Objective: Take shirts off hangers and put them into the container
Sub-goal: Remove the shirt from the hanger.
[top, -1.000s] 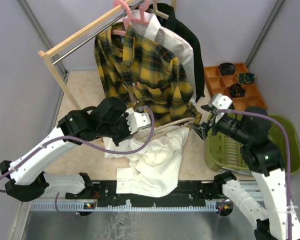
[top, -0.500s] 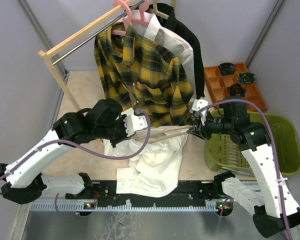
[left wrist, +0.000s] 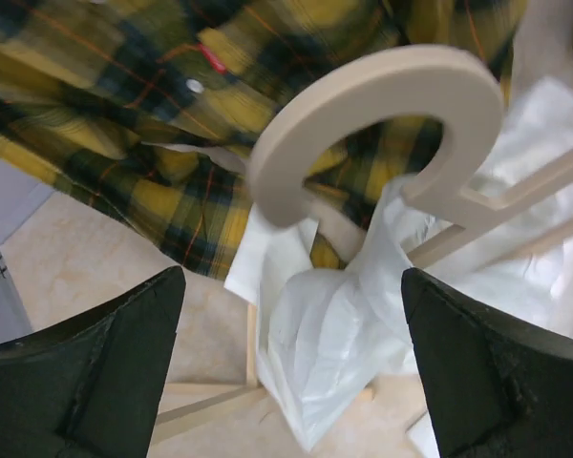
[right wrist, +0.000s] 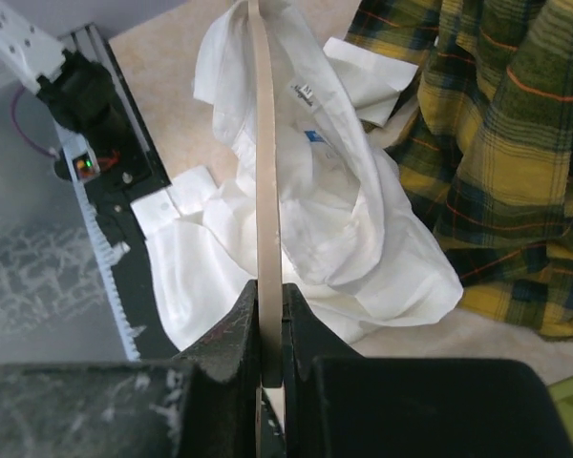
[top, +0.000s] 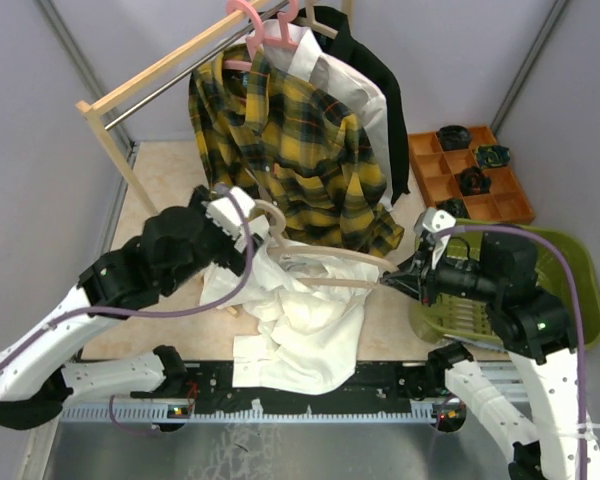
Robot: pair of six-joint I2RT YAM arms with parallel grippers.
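The right gripper (right wrist: pixel 270 296) is clenched on one arm tip of a beige hanger (top: pixel 332 270). The left gripper (left wrist: pixel 291 281) is released, jaws wide, with the hanger's hook just ahead of its fingers. The hanger is held up in the air with a crumpled white shirt (top: pixel 310 325) still partly on it, midway along the near edge of the table (top: pixel 165 175). The plaid shirt (top: pixel 300 150) hangs on the rack (top: pixel 150 85) toward the far edge, and the green container (top: pixel 580 290) sits at the right edge.
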